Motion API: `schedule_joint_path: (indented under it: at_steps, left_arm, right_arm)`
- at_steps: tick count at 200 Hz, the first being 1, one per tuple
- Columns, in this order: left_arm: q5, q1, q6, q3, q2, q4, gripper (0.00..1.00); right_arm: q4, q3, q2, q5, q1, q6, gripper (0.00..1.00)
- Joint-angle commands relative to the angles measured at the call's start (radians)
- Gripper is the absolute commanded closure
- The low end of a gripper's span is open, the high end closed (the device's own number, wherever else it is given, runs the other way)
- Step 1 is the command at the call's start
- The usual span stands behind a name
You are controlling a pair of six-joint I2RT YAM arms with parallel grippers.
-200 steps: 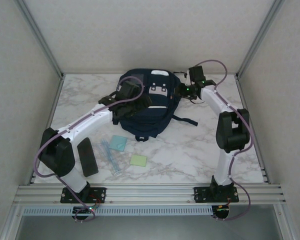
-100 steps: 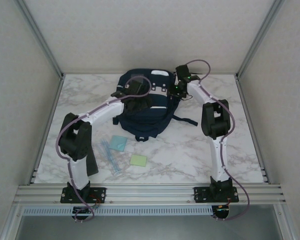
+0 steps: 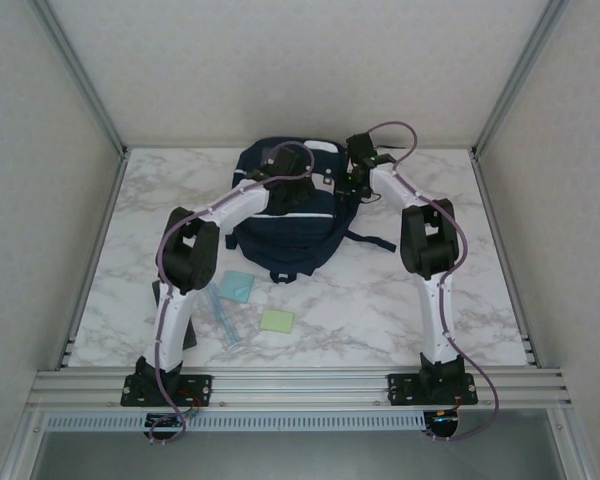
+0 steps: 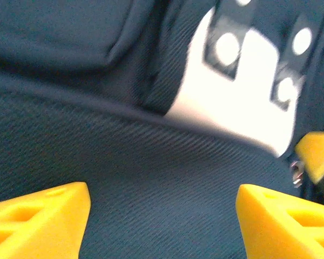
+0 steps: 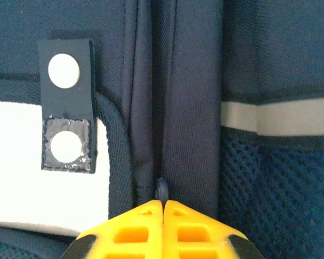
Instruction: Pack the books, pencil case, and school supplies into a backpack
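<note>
Seen from above, the backpack [image 3: 290, 225] lies flat at the far middle of the surface [image 3: 400, 300], close to the back wall. The left claw [image 3: 285, 192] hangs over the top of the backpack and the right claw [image 3: 354, 183] sits at its right edge. On the near side of the backpack lie the light-blue pad [image 3: 237, 286], the pale-green pad [image 3: 277, 320] and the thin blue sticks [image 3: 220, 315], all apart from the bag. They look light, thin and flat, so they may be hard to lift off the smooth surface. There is plenty of bare surface to the right of the backpack, but a dark strap [image 3: 375, 240] trails out there and little room is left behind the bag. In the left wrist view, the left claw [image 4: 162, 226] is spread wide with nothing between its yellow fingers [image 4: 38, 221], low over the blue cloth beside a white patch [image 4: 237, 108]. The cloth looks soft and floppy, so it will likely sag and bunch if it is pulled. In the right wrist view, the right claw [image 5: 163, 208] is closed tight, and it looks pinched on the small dark zip pull [image 5: 162, 188] poking out at its tips. That pull is the best place to take hold, since the zip line runs straight away from it. The bag may slide on the surface when the zip is tugged, so the open left claw may need to press the cloth down.
</note>
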Motion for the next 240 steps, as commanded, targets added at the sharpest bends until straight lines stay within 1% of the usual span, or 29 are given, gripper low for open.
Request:
schedule_joint_path:
  at_steps: [1, 23, 45, 62, 76, 86, 97, 113, 119, 131, 172, 193, 220, 229, 240]
  left_arm:
    - [0.001, 0.008, -0.075, 0.006, 0.114, -0.009, 0.30]
    - [-0.006, 0.009, -0.109, 0.015, 0.145, 0.002, 0.30]
    - [-0.002, 0.009, -0.138, 0.022, 0.162, 0.022, 0.30]
    - [0.009, 0.009, -0.155, 0.027, 0.170, 0.037, 0.30]
    - [0.011, 0.009, -0.158, 0.034, 0.172, 0.036, 0.30]
    - [0.010, 0.009, -0.154, 0.034, 0.172, 0.032, 0.30]
    - [0.010, 0.008, -0.149, 0.034, 0.168, 0.023, 0.30]
    - [0.020, 0.008, -0.146, 0.022, 0.158, 0.018, 0.30]
    - [0.021, 0.008, -0.145, 0.014, 0.152, 0.019, 0.29]
    - [0.015, 0.007, -0.141, -0.004, 0.135, 0.024, 0.29]
    - [0.021, 0.006, -0.146, -0.027, 0.112, 0.039, 0.29]
    - [0.025, 0.006, -0.147, -0.022, 0.110, 0.039, 0.29]
    - [0.026, 0.005, -0.152, -0.020, 0.115, 0.046, 0.28]
    - [0.028, 0.004, -0.155, -0.020, 0.117, 0.049, 0.28]
    - [0.028, 0.001, -0.154, -0.020, 0.118, 0.050, 0.28]
  right_arm:
    - [0.056, -0.160, -0.152, -0.061, 0.002, -0.001, 1.00]
    - [0.167, -0.363, -0.303, -0.147, 0.004, -0.007, 1.00]
    - [0.250, -0.519, -0.396, -0.224, 0.010, -0.026, 1.00]
    - [0.272, -0.597, -0.428, -0.245, 0.018, -0.047, 1.00]
    - [0.277, -0.628, -0.436, -0.227, 0.022, -0.056, 1.00]
    - [0.274, -0.612, -0.432, -0.214, 0.020, -0.067, 1.00]
    - [0.237, -0.554, -0.414, -0.165, 0.018, -0.066, 1.00]
    - [0.136, -0.432, -0.363, -0.106, 0.016, -0.041, 0.86]
    - [0.110, -0.399, -0.347, -0.075, 0.015, -0.014, 0.79]
    - [0.083, -0.359, -0.322, -0.056, 0.015, 0.016, 0.74]
    - [0.028, -0.274, -0.235, 0.031, 0.019, 0.064, 0.74]
    - [0.016, -0.254, -0.206, 0.036, 0.027, 0.074, 0.74]
    - [-0.006, -0.256, -0.173, 0.037, 0.043, 0.087, 0.77]
    - [-0.009, -0.262, -0.165, 0.042, 0.049, 0.094, 0.77]
    - [-0.015, -0.262, -0.152, 0.046, 0.056, 0.097, 0.75]
